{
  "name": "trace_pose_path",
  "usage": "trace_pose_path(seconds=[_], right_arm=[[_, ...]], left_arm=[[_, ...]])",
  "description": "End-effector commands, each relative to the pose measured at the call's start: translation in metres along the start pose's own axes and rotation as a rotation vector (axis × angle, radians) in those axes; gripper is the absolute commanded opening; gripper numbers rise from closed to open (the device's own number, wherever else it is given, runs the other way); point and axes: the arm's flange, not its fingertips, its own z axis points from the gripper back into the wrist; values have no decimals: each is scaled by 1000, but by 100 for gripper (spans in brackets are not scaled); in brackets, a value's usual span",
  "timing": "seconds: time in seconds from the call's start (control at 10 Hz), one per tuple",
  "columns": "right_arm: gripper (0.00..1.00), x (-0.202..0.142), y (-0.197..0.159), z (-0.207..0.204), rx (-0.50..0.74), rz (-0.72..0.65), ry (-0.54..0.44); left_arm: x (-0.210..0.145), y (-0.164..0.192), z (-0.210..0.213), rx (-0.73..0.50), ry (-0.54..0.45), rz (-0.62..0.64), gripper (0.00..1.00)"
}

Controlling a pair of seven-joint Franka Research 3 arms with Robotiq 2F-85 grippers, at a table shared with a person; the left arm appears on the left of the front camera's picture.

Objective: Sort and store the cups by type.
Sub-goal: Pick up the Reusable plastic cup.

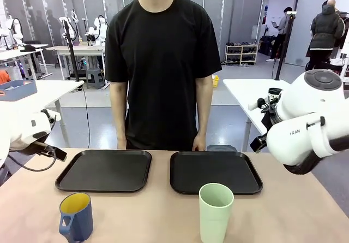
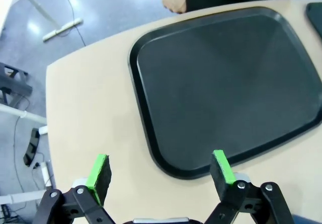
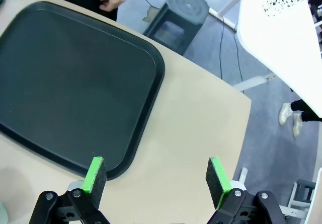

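Observation:
A tall pale mint-green tumbler (image 1: pixel 215 212) stands near the table's front edge, just in front of the right black tray (image 1: pixel 214 172). A shorter blue mug (image 1: pixel 76 216) with a handle and yellow inside stands at the front left, before the left black tray (image 1: pixel 104 170). My left gripper (image 2: pixel 162 171) hangs open above the left tray's (image 2: pixel 226 83) near corner with nothing between its green pads. My right gripper (image 3: pixel 155 176) is open too, over the bare table beside the right tray's (image 3: pixel 70 88) corner. Both trays hold nothing.
A person in a black shirt stands at the far side, one hand (image 1: pixel 199 143) resting by the right tray's far edge. My white arms (image 1: pixel 305 123) sit raised at each side. The table's right edge (image 3: pixel 241 133) drops off close to my right gripper.

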Motion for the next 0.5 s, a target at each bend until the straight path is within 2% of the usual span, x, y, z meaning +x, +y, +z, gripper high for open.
trace_pose_path(seconds=[0.0, 0.4], right_arm=[[100, 11, 2, -9, -11, -53, 24], [100, 4, -4, -11, 7, -36, 18]], left_arm=[[14, 16, -1, -19, -23, 5, 100], [13, 18, 3, -29, -31, 5, 100]])
